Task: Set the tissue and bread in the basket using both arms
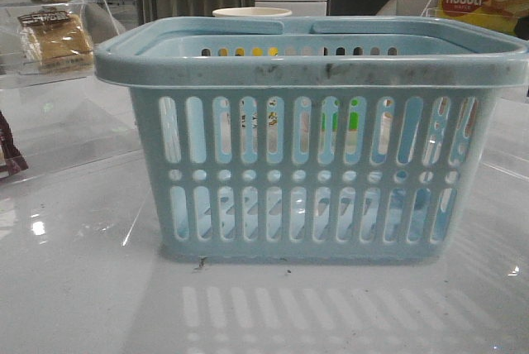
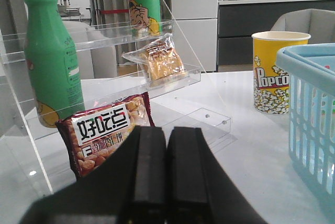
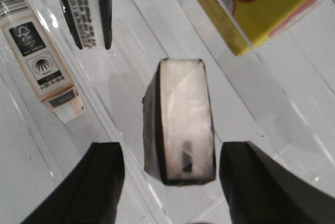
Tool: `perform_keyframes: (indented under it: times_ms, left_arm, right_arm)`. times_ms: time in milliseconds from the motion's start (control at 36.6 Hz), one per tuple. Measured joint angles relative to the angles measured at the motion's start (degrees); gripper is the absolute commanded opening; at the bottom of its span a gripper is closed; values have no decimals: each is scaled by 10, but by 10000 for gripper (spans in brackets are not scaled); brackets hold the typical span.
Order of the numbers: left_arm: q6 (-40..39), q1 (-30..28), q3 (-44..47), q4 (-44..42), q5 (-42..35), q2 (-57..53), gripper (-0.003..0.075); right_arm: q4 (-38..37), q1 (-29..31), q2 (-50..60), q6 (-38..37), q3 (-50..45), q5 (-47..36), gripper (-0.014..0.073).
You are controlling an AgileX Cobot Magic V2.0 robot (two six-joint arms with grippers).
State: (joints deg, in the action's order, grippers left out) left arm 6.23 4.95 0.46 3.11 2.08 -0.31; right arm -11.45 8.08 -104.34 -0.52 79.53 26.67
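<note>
Blue basket (image 1: 314,69) fills my front view. Only my right wrist view shows the tissue (image 3: 180,122), between spread fingers (image 3: 104,182). My left gripper (image 2: 166,171) is pressed together; the bread (image 2: 161,62) sits shelved beyond it, "Popcorn" tub (image 2: 275,72) nearby.

Basket (image 1: 310,69) was the landmark: large light-blue plastic rectangle w/ vertical slots, a row of round holes midway up, thick scuffed rim, handles folded along the top. It stood upright on the white tabletop (image 1: 83,288), centre of the front view.

Bread (image 1: 54,41) sat left of the basket, approx. rim height, on a clear shelf: golden-brown slice in clear wrapper w/ dark printed label, leaning back a bit. In the left wrist view the bread (image 2: 162,63) was well apart from the basket (image 2: 309,109).

Tissue (image 3: 180,122): small packet, dark sides, pale face, standing on a clear shelf. Its place rel. to the basket couldn't be told.
</note>
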Motion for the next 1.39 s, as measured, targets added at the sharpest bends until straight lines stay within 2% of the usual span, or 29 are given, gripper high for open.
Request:
perform_keyframes:
  times_ms: [109,273,382,600,764,928,1091,1228,1392]
  left_arm:
    - [0,0,0,0,0,0,91]
    - [0,0,0,0,0,0,91]
    - [0,0,0,0,0,0,91]
    - [0,0,0,0,0,0,91]
    - [0,0,0,0,0,0,91]
    - [0,0,0,0,0,0,91]
    - [0,0,0,0,0,0,91]
    - [0,0,0,0,0,0,91]
    - [0,0,0,0,0,0,91]
  right_arm:
    - [-2,0,-8,0,4,-8,451]
    - [-4,0,-13,0,6,-16,277]
    - [-4,0,-14,0,6,-18,204]
    - [-4,0,-12,0,10,-13,196]
    - [-2,0,44,0,10,11,196]
    - [72,-5,126,0,10,42,196]
    - [122,-66,213,1,10,79,196]
    - [126,-166,259,14,11,100,196]
    - [134,-289,256,16,11,107,196]
